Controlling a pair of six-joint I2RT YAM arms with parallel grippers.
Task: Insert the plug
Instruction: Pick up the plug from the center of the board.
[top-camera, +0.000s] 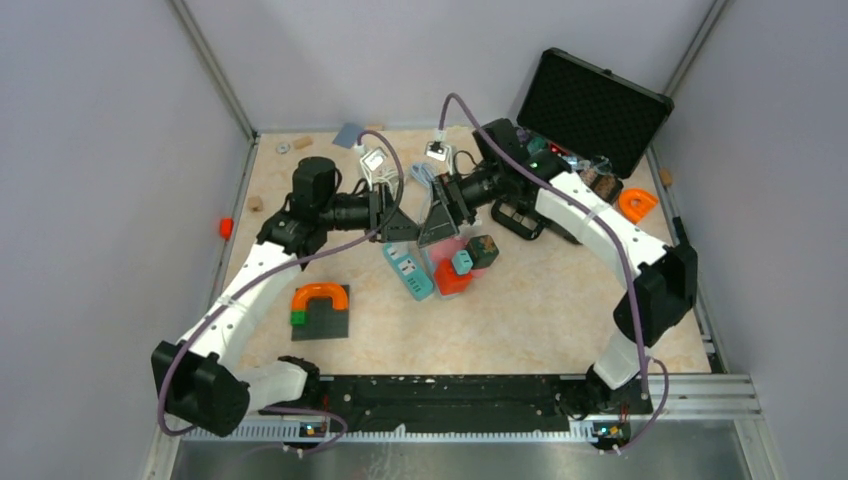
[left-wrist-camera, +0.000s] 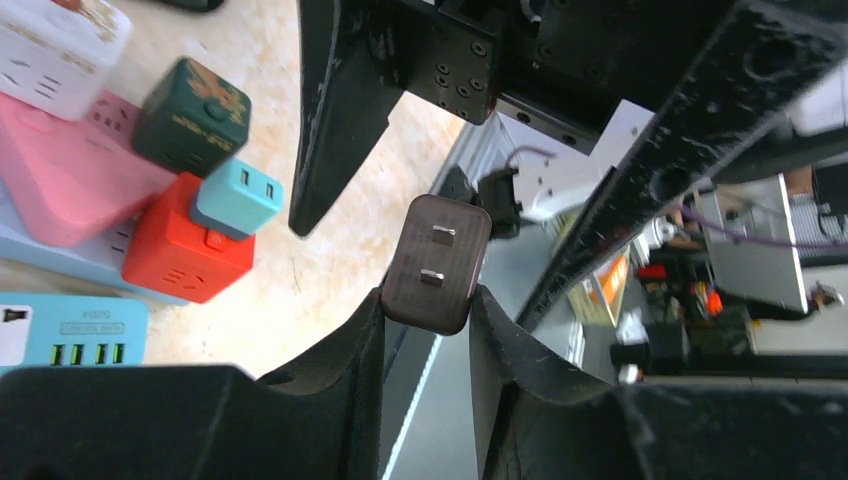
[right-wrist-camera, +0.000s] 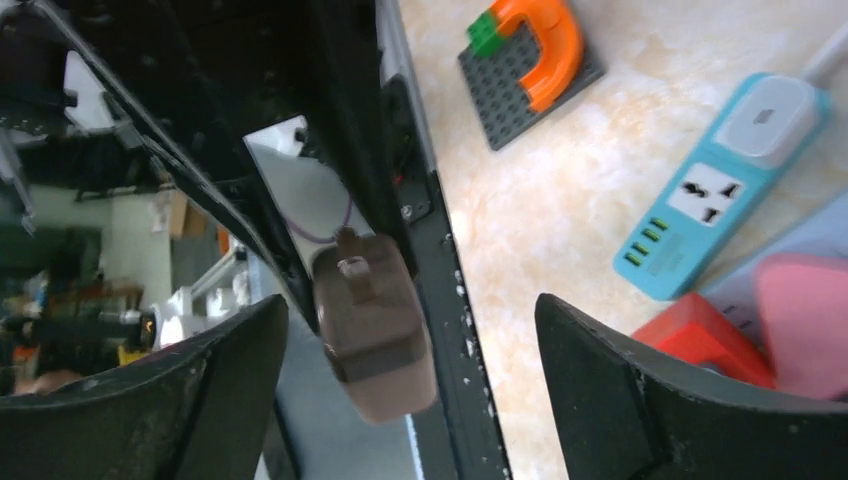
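Beige marbled tabletop (top-camera: 560, 300) inside a grey-walled enclosure, with both arms meeting above its middle. The left gripper (left-wrist-camera: 428, 298) pinches the dark brown rounded plastic plug (left-wrist-camera: 437, 262) between its two black fingertips, and the plug's two flat metal prongs face back toward the left wrist. The right gripper (right-wrist-camera: 410, 305) stands spread wide, one finger on either side of the plug, neither touching it. The plug hangs in the air between the two grippers, near a cluster of sockets: a teal rectangular power strip (top-camera: 408, 271), a pink triangular adapter, a red cube adapter (left-wrist-camera: 185, 240), a small teal cube adapter (left-wrist-camera: 237, 197) resting against the red one, and a dark green cube adapter (left-wrist-camera: 192, 117). An orange plastic arch (top-camera: 320, 295) sits on a dark grey studded baseplate (top-camera: 325, 325), well apart and nearer the left arm. An open black case (top-camera: 592, 110) stands at the far right corner.
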